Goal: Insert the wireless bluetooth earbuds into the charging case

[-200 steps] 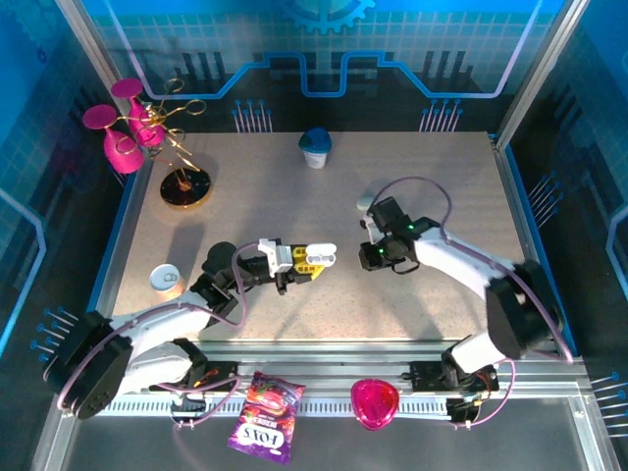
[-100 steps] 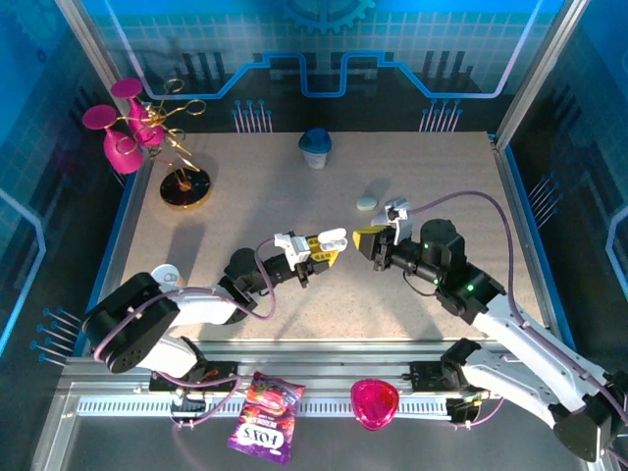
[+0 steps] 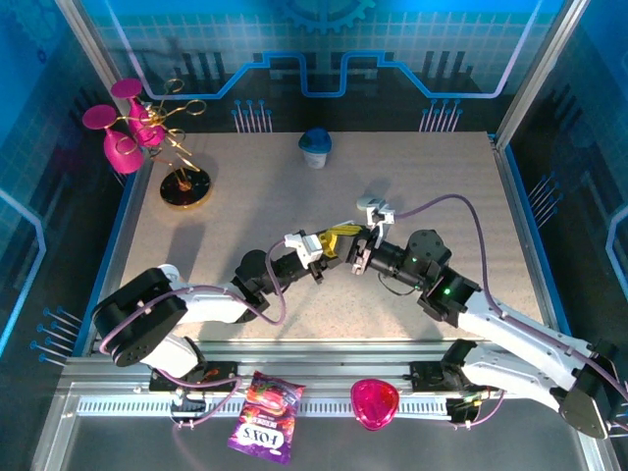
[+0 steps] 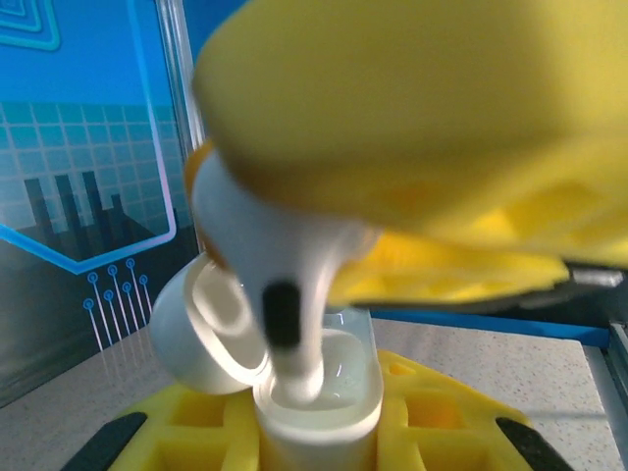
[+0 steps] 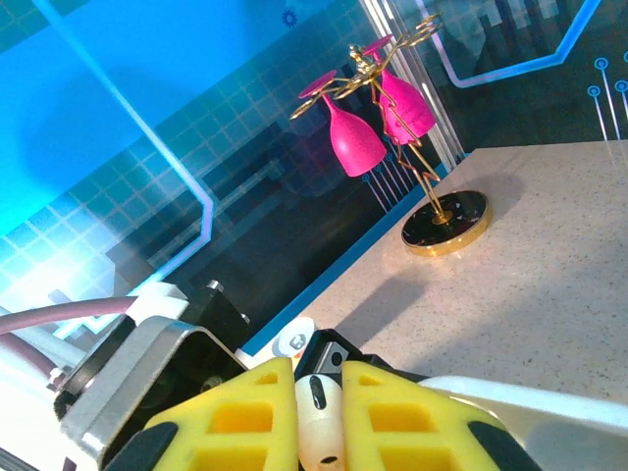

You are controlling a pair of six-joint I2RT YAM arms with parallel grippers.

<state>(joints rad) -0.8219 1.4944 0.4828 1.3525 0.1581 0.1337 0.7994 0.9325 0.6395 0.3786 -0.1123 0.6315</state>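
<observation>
right fingers (image 5: 235, 417) pinching earbud (image 5: 319, 424), stem apparently in case (image 4: 319, 407)

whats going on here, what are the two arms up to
The left hand holds a small white charging case upright, its lid flipped open. The right hand pinches a white earbud and has its stem pointing down into the mouth of the case. The earbud's head sits above the rim, so it does not look fully seated yet. Both hands meet over the middle of the table.
</observation>
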